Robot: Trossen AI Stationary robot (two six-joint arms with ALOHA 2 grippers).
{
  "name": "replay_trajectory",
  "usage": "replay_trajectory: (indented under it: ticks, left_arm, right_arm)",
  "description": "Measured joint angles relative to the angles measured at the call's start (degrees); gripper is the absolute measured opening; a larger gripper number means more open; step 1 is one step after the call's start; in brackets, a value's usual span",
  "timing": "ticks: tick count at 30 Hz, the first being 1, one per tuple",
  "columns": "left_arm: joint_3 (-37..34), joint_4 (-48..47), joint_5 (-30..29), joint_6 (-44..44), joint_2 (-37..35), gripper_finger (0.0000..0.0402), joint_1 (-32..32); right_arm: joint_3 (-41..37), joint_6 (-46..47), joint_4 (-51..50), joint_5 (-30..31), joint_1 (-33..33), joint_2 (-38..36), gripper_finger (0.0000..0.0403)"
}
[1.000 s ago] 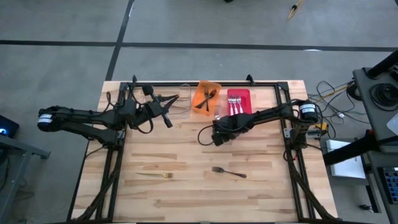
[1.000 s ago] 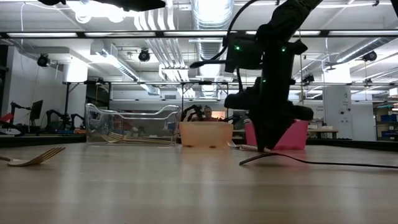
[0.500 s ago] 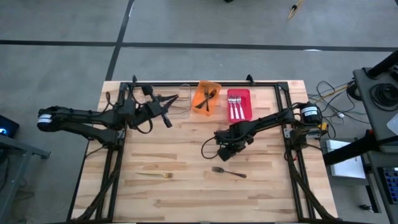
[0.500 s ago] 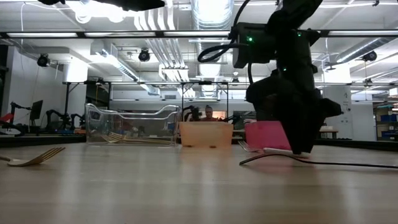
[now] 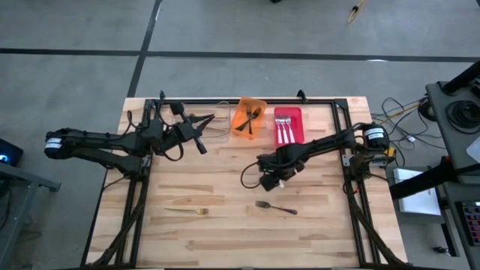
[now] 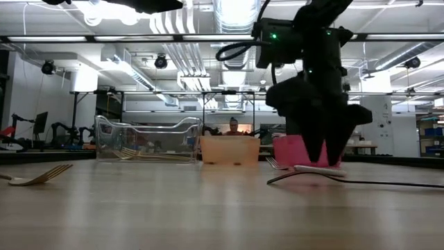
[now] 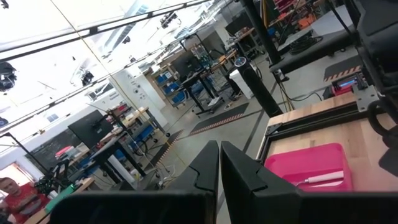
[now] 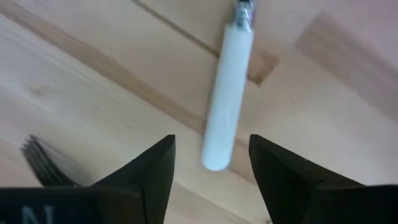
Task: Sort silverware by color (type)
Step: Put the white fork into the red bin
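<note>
Back toward twelve o'clock slides the right gripper [image 8: 211, 180], jaws spread wide and empty; white-handled fork [image 8: 227, 93] lies on the table just ahead, handle pointing lengthwise into the gap.

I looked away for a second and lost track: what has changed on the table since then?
The right claw swung away from the red bin toward the table's middle, opening its fingers. It now hovers, holding nothing, over a white-handled utensil lying on the wood, near the black fork. The left claw, the gold fork and the bins stayed put.
</note>
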Motion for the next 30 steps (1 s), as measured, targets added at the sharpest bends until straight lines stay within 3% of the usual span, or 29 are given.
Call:
replay_trajectory:
  ticks: [9,22,30]
  left_arm:
    - [0.0,-0.6,-1.8,0.0,-0.8,0.0,0.0]
    - [0.0,-2.2,-2.9,0.4,-1.9,0.0,0.0]
    - [0.0,-2.5,-2.9,0.8,-1.9,0.0,0.0]
  right_arm:
    - [3.2,-0.5,0.0,9.4,-1.0,0.1,0.0186]
    - [3.0,-0.5,1.9,11.7,-1.7,4.2,0.0178]
    - [3.1,-0.2,2.5,12.9,-1.7,6.4,0.0139]
